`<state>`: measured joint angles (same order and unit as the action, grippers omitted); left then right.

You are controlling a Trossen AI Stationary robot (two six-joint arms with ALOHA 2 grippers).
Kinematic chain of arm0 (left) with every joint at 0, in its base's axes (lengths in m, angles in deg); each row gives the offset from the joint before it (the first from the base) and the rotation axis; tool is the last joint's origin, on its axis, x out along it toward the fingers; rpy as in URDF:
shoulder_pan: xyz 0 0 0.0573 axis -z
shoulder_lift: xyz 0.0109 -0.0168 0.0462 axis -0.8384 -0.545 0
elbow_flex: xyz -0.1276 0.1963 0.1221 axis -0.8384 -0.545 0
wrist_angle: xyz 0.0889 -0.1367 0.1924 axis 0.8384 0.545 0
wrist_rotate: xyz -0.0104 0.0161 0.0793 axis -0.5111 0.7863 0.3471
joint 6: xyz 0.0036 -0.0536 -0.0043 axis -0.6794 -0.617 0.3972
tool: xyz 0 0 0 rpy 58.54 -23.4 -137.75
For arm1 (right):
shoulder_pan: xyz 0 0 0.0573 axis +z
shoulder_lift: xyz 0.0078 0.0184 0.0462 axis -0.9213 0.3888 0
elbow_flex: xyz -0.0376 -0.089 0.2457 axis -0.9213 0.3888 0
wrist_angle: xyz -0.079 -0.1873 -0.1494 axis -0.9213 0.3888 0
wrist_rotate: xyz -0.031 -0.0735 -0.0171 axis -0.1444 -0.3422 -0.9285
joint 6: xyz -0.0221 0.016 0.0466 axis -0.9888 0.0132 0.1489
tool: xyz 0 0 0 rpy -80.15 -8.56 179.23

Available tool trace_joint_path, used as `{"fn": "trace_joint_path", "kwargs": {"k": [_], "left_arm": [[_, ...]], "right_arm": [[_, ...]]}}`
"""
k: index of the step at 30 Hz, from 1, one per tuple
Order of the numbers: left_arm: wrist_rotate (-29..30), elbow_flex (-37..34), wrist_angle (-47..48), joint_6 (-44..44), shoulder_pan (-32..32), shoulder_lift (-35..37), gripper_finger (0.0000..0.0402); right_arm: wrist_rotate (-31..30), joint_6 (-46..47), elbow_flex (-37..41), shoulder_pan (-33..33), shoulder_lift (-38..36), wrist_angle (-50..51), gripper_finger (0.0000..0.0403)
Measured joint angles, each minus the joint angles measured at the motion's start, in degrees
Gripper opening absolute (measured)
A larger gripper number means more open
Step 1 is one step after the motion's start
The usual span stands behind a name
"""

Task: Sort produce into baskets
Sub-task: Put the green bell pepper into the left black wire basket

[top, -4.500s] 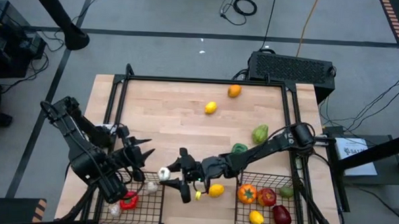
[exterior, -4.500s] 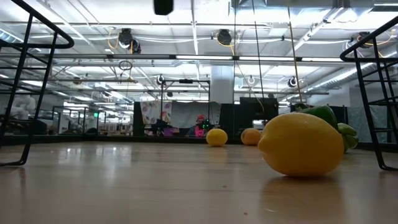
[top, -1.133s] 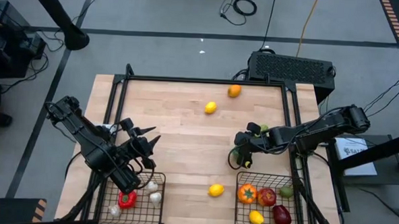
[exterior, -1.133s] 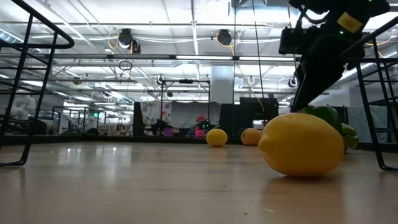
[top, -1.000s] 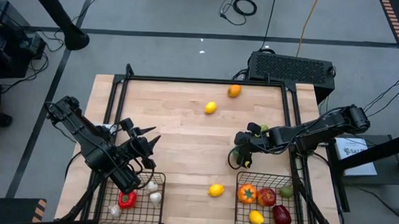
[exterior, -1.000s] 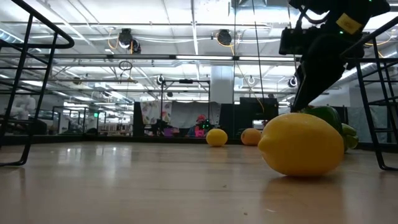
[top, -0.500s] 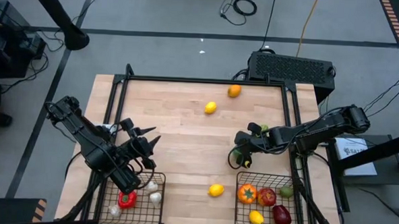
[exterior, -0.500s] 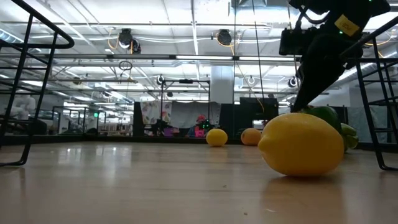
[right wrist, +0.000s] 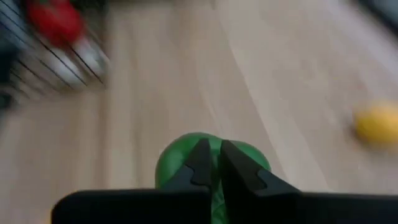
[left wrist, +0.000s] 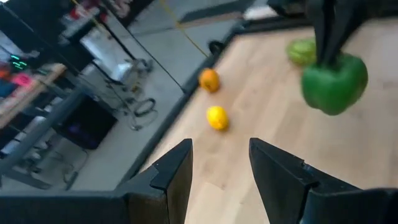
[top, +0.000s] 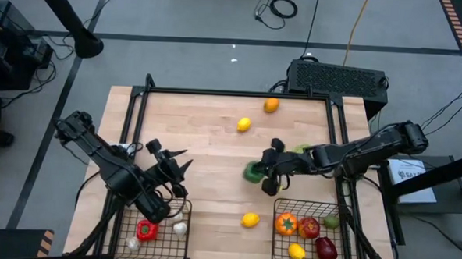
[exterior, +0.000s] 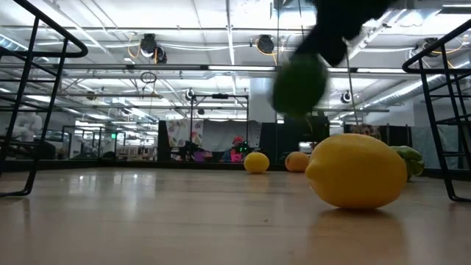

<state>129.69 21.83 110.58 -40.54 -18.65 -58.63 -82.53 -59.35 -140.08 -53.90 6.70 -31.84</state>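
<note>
My right gripper is shut on a green pepper, which hangs in the air over the middle of the table; it is blurred in the low view. My left gripper stands open with nothing between its fingers, above the left basket's far edge. That basket holds a red pepper and garlic. The right basket holds an orange tomato, an apple and a lemon. A pale green chayote lies on the table behind the right arm. My right gripper pinches the green pepper at its top middle, by the stem, between the two fingers. The fingers slant down from the table's right side. The pepper hangs below the fingertips, lifted clear of the table.
One lemon lies between the two baskets near the front edge. Another lemon and an orange lie toward the far edge. A black frame runs around the tabletop.
My right gripper has risen and swung toward the table's left with the green pepper. The pepper, which lay on the table by the gripper, now hangs lifted clear.
</note>
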Motion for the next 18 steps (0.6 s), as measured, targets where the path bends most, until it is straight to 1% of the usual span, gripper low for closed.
{"fn": "trace_joint_path", "kwargs": {"k": [3, 5, 8, 10, 15, 18], "left_arm": [[-3.6, -1.0, -3.2, 2.0, -0.1, -0.1, 0.0166], [-4.0, -1.0, -3.6, 0.3, 0.3, 0.0, 0.0169], [-4.3, -1.0, -3.9, -3.3, 2.9, 0.0, 0.0181], [-4.4, -1.0, -3.9, -5.7, 5.0, 0.0, 0.0194], [-3.0, -2.4, -4.2, -12.3, 9.1, 0.0, 0.0239], [-3.0, -3.9, -5.9, -15.3, 10.8, -0.1, 0.0265]], "right_arm": [[0.0, -5.8, 0.0, 1.5, 0.1, -11.7, 0.0005], [0.0, -8.2, 0.0, 2.2, 0.9, -19.5, 0.0005], [0.0, -9.5, 0.0, 2.8, 3.0, -30.1, 0.0005], [0.2, -10.2, 0.0, 3.0, 4.8, -35.7, 0.0005], [3.0, -10.7, 0.0, 3.4, 10.7, -48.2, 0.0006], [2.9, -9.7, 0.0, 3.3, 13.2, -52.9, 0.0007]]}}
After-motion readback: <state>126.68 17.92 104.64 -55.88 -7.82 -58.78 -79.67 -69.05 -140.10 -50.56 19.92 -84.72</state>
